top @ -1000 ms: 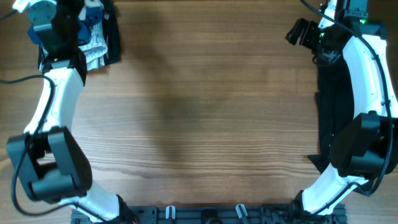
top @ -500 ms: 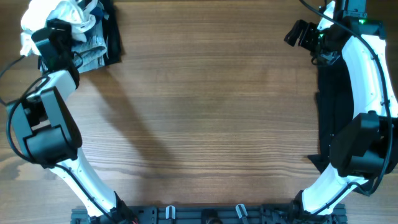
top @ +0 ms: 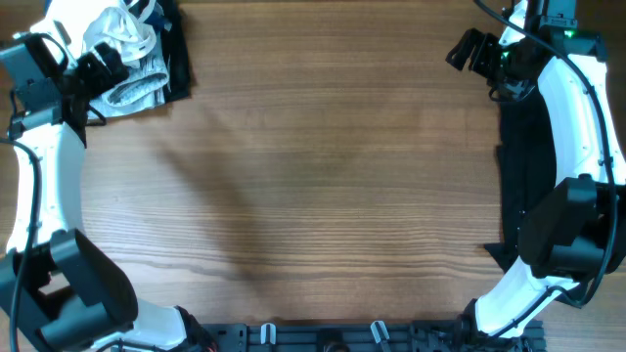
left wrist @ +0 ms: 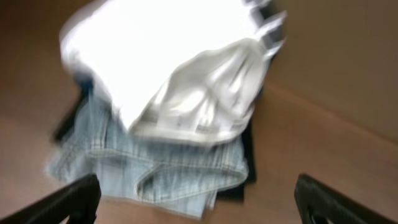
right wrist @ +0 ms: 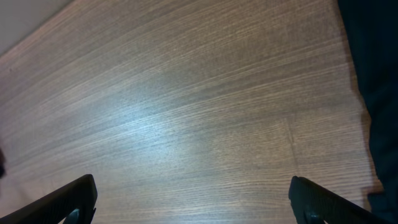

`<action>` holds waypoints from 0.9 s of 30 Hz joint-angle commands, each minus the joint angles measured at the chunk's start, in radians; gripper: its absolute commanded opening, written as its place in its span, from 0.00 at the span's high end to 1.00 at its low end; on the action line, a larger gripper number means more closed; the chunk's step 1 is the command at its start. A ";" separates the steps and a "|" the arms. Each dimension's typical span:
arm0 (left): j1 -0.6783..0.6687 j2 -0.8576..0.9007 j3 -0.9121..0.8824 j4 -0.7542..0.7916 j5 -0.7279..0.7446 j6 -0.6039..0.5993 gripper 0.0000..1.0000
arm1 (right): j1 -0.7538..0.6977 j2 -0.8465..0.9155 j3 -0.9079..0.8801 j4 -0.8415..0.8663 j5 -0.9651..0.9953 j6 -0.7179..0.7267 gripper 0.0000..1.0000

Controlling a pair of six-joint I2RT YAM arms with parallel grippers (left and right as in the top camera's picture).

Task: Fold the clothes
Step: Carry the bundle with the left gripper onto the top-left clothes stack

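1. We see the clothes (top: 132, 64) heaped at the table's (top: 323, 186) far left corner: a white shirt (left wrist: 180, 68) atop a pale denim garment (left wrist: 155, 171), with dark fabric beneath.
2. The left gripper (left wrist: 202, 202) hangs just before the heap, spread wide, holding nothing.
3. The right gripper (right wrist: 199, 202) is likewise spread over bare wood, beside a black garment (right wrist: 379, 81).
4. The shirt is too blurred for us to read any print.

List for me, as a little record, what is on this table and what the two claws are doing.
pile location: far left corner of the table
top of pile: white shirt, crumpled
beneath it: pale blue garment, then a black garment
left gripper: open, empty, facing the pile
right gripper: open, empty, over bare wood
right edge: black cloth under the right arm
folding: not yet begun
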 commanded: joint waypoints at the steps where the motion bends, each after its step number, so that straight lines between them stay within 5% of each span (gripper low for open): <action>1: -0.028 0.014 0.002 0.257 -0.006 0.180 0.00 | 0.009 0.018 0.014 0.004 -0.020 0.005 0.01; 9: -0.050 0.476 0.087 0.987 -0.112 0.284 0.00 | 0.052 0.018 0.014 -0.015 -0.019 0.001 0.00; 15: -0.032 0.884 0.522 0.510 -0.138 0.242 0.00 | 0.064 0.018 0.014 -0.068 -0.019 0.000 0.00; 18: -0.021 0.939 0.566 0.378 -0.142 0.226 0.00 | 0.064 0.018 0.014 -0.071 -0.019 0.000 0.00; 23: -0.022 0.812 0.566 0.275 -0.140 0.190 0.00 | 0.064 0.006 0.024 -0.010 0.012 -0.078 0.00; 27: -0.033 0.527 0.566 0.201 -0.140 0.173 0.00 | 0.062 -0.045 0.117 0.020 0.050 -0.170 0.00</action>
